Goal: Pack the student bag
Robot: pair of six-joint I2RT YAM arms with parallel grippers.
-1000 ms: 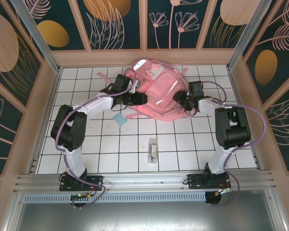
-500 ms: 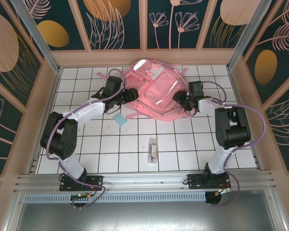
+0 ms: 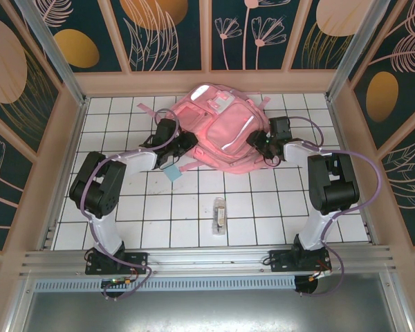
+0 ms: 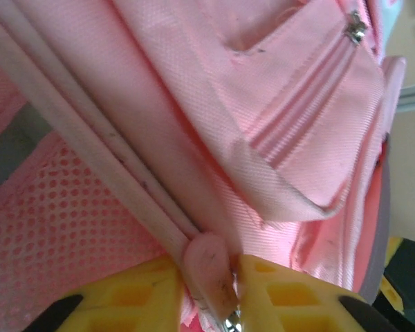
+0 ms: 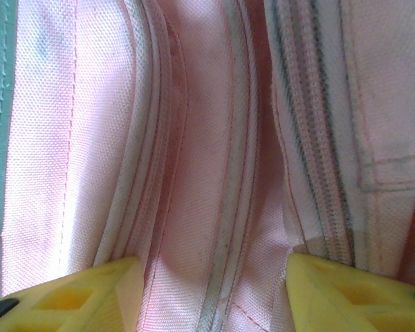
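Note:
The student bag (image 3: pixel 225 131), a large pink backpack with shiny strips, lies at the back middle of the tiled table. My left gripper (image 3: pixel 187 144) is at its left edge. In the left wrist view this gripper (image 4: pixel 211 280) has its yellow fingers (image 4: pixel 131 297) closing on a pink zipper pull tab (image 4: pixel 209 266), beside the bag's piping and mesh. My right gripper (image 3: pixel 261 144) presses into the bag's right side. Its fingers (image 5: pixel 346 290) stand apart with a thick fold of pink fabric (image 5: pixel 207 207) lying loose between them.
A small light-blue square (image 3: pixel 172 171) lies on the tiles just in front of the left gripper. A narrow item in clear wrapping (image 3: pixel 220 214) rests at the table's middle front. A pink strap end (image 3: pixel 149 109) trails left of the bag. Wooden walls enclose the table.
My left arm drew back to the left, then came in lower at the bag's left edge, and its jaws are closing on the zipper pull tab. The right arm has stayed put.

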